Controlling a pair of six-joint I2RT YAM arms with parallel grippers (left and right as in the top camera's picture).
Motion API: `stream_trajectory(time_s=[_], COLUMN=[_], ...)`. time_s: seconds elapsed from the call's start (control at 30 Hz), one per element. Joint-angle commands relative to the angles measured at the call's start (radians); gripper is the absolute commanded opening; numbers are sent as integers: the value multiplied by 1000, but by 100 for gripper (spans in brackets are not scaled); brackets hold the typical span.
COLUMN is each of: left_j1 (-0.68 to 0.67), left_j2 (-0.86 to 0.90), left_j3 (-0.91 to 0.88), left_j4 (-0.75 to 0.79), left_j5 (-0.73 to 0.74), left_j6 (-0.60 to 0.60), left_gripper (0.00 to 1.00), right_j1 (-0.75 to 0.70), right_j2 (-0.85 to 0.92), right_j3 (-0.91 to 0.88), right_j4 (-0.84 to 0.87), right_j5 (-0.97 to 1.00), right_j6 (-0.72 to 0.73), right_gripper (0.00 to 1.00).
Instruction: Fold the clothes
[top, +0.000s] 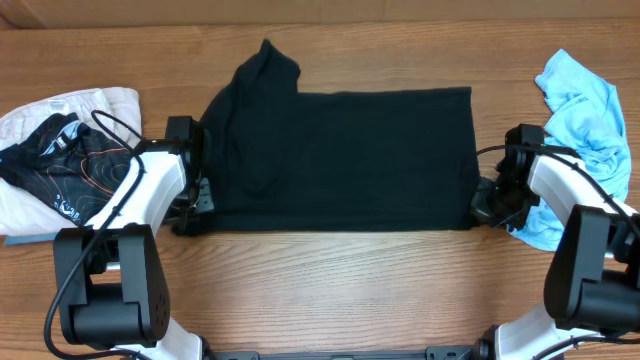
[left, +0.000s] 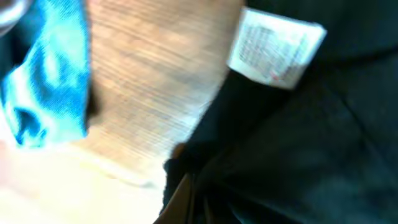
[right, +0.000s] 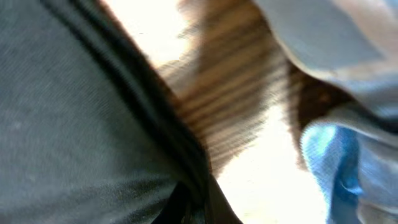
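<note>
Black fabric of the black garment (left: 298, 143) is pressed close to the left wrist lens and fills the right half of that blurred view. A white label (left: 275, 53) is seen on it near the top, with bare wood of the table (left: 149, 93) and a blue cloth (left: 53, 74) to its left. From the right wrist, the same dark cloth is shown filling the left side, its hem running diagonally across the wood, and a light blue garment (right: 348, 162) is seen at the lower right. From overhead, the black garment (top: 340, 160) is laid flat as a wide rectangle across the middle of the table (top: 330, 290), with one part sticking up at its upper left. The left gripper (top: 192, 215) is placed at the lower left corner of this garment and the right gripper (top: 480, 208) at its lower right corner. Both pairs of fingers are clamped on the cloth, though the fingertips are hidden from above and blurred in the wrist views. The light blue garment (top: 585, 120) is crumpled at the right edge of the table, partly under the right arm. A white cloth (top: 100, 105) is heaped at the left edge, and a black patterned garment (top: 60, 165) is lying on top of it.
</note>
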Motion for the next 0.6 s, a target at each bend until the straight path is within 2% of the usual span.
stream_trajectory(time_s=[0.0, 0.3, 0.57], left_j1=[8, 8, 8], left_j2=[-2, -2, -18], left_j3=[-8, -8, 11], left_j4=[-19, -147, -141], left_j5=[-162, -156, -154], left_j6=[-85, -145, -175], left_gripper=[4, 4, 4], right_j1=[-32, -32, -31], right_j2=[5, 4, -44], right_j3=[-20, -20, -19], right_j4=[-8, -108, -105], right_j5=[129, 93, 50], right_j6=[42, 72, 71], right_gripper=[4, 4, 4])
